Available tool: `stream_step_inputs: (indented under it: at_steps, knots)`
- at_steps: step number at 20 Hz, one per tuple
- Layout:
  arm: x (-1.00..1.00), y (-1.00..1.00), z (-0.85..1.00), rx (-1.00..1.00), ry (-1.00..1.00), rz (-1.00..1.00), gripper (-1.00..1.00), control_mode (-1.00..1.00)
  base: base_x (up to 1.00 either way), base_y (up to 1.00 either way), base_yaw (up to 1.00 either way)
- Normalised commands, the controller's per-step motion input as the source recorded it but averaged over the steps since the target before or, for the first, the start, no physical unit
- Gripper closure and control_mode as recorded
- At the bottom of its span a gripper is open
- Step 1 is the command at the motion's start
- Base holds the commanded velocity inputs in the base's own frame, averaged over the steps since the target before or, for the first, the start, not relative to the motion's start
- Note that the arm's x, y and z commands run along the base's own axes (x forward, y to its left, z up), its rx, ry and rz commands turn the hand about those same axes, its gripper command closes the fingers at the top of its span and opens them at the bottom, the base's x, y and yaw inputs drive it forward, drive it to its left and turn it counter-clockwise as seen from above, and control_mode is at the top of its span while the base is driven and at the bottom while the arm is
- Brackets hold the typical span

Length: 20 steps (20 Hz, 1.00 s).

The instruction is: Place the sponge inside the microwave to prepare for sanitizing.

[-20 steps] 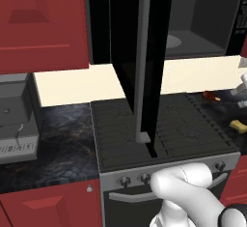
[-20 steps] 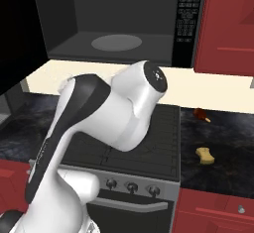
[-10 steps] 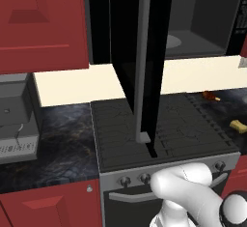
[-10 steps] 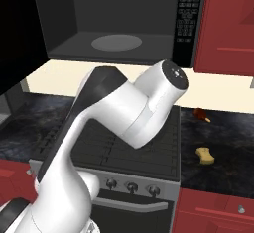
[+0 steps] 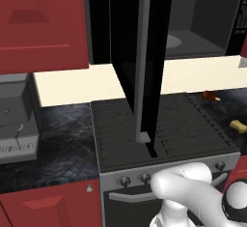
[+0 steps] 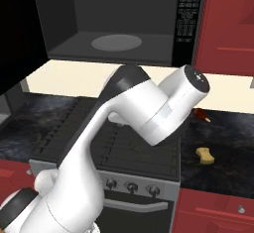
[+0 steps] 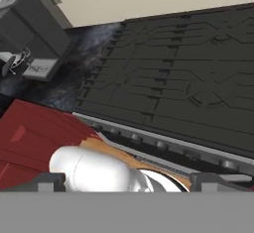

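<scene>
Tool (image 7: 126, 180) wide apart over stove (image 7: 188, 78); sponge (image 6: 205, 155) flat on counter (image 6: 223, 147).

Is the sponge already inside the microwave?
No. The sponge lies on the dark counter right of the stove, while the open microwave holds just its turntable.

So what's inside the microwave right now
Inside the open microwave, just the round turntable on the grey cavity floor. The sponge lies on the counter right of the stove. In the left base view the swung-out door covers much of the cavity.

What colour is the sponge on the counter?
Yellow; the sponge shows best in the right base view.
</scene>
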Motion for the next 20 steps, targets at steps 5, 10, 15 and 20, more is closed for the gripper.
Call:
stream_step_inputs:
  at_steps: [5,10,15,20]
  knots:
    - [0.15,-0.38,-0.08,-0.02,-0.05,0.11,-1.00,-1.00,0.00,0.00,0.00]
    - [0.18,-0.33,-0.16,-0.17,-0.01,0.04,-1.00,-1.00,0.00,0.00,0.00]
    - [0.20,-0.29,-0.36,-0.19,0.00,0.00,-1.00,-1.00,0.00,0.00,0.00]
    - [0.15,-0.32,-0.40,-0.10,0.00,0.00,-1.00,-1.00,0.00,0.00,0.00]
